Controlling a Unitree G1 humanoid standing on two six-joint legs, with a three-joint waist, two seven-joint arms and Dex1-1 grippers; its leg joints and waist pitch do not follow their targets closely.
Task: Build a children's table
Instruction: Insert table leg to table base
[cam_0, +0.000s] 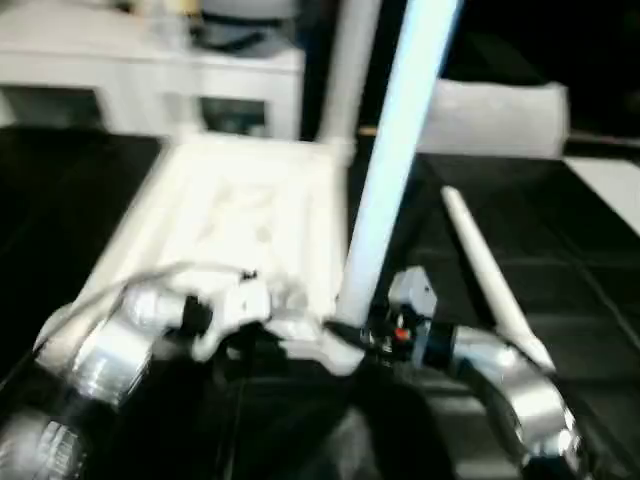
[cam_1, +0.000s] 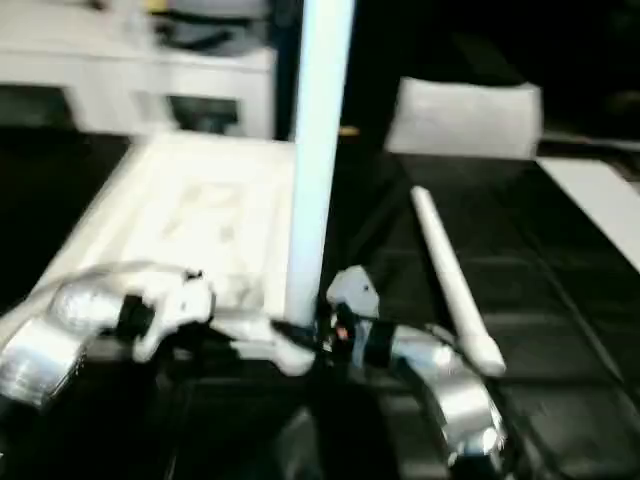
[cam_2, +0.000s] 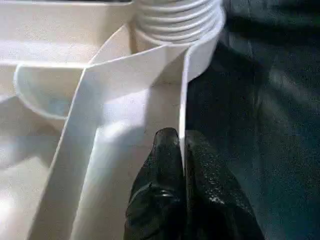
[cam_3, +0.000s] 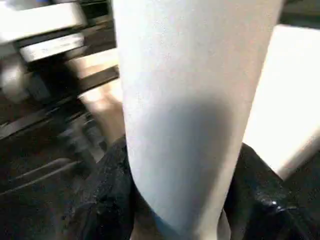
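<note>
Silver forearms fill the bottom of the head view. At lower left the left gripper (cam_2: 181, 150) has its two black fingers pinched shut on the thin side wall of the tabletop (cam_0: 235, 215), close to a ribbed round corner socket (cam_2: 177, 20) seen at the top of its wrist view. At lower centre the right gripper (cam_0: 362, 330) has its jaws closed on the thick end of a leg (cam_0: 395, 150), which stands nearly upright and runs out of the frame's top.

That tabletop lies underside up on the dark floor (cam_0: 560, 260), left of centre. Behind it, at upper centre, another leg (cam_0: 345, 70) already stands upright at a far corner, and one at the other. A spare leg (cam_0: 490, 275) lies on the floor at right.

By my judgement the build is about halfway: two legs seem fitted, the held one has yet to reach its socket, and the spare remains.
</note>
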